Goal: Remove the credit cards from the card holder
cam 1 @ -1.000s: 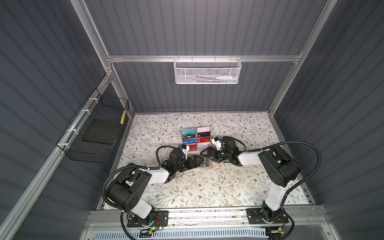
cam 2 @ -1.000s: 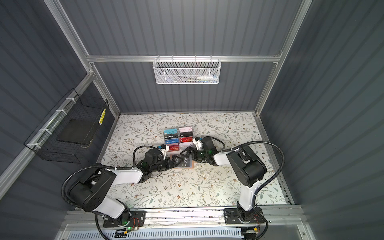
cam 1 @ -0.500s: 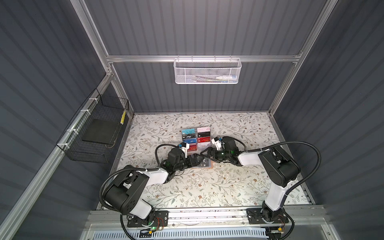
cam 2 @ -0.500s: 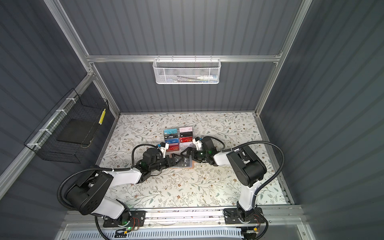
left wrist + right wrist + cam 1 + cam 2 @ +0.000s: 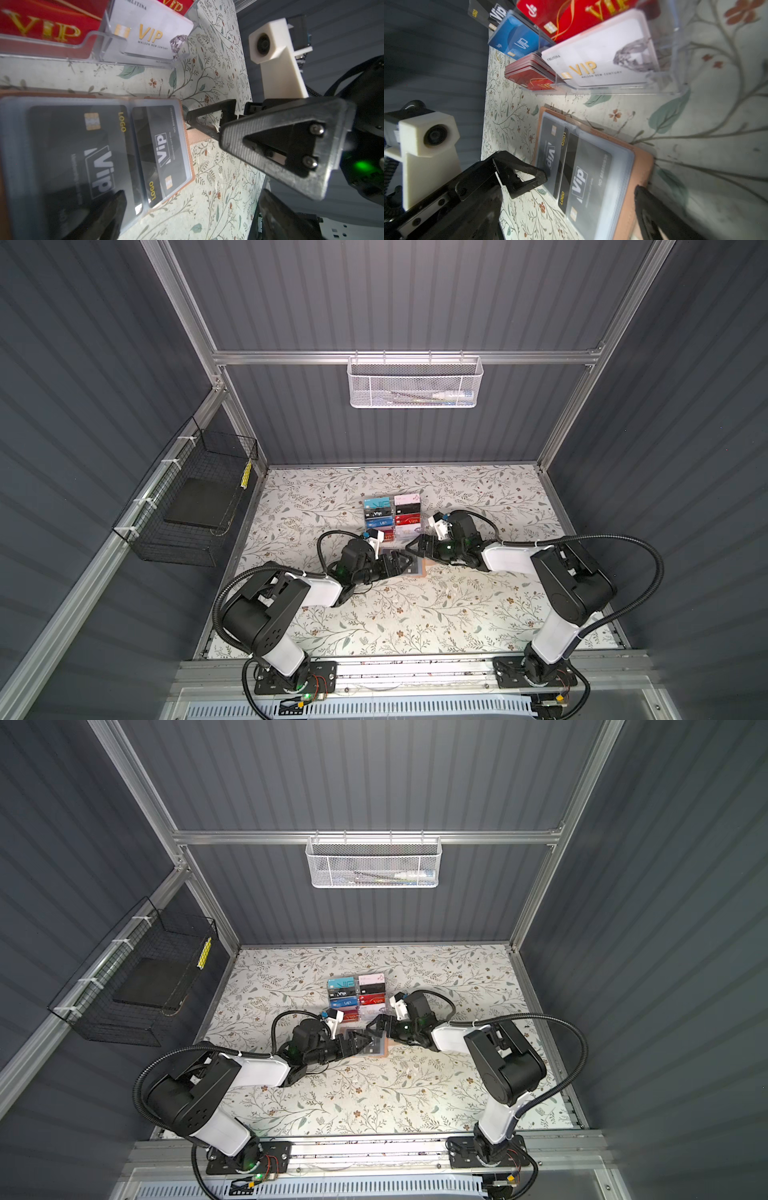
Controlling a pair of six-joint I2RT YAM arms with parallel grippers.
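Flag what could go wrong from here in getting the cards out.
1. The black cards lie flat under a clear pocket of the card holder; the open left pincer may pinch the pocket page instead of a card.
2. Neither pincer grips the holder, so a pull may drag it whole.
3. The acrylic rack stands close beside it, so the open right pincer could knock it.

Tan leather-like card holder: matt and fine-grained. Its grey-blue pocket pages are smooth translucent plastic with a faint sheen. Black plastic credit cards: glossy beneath the film. Clear tiered acrylic rack: polished. Floral-printed table cover: matt, possibly paper or vinyl. White mesh basket: painted metal.
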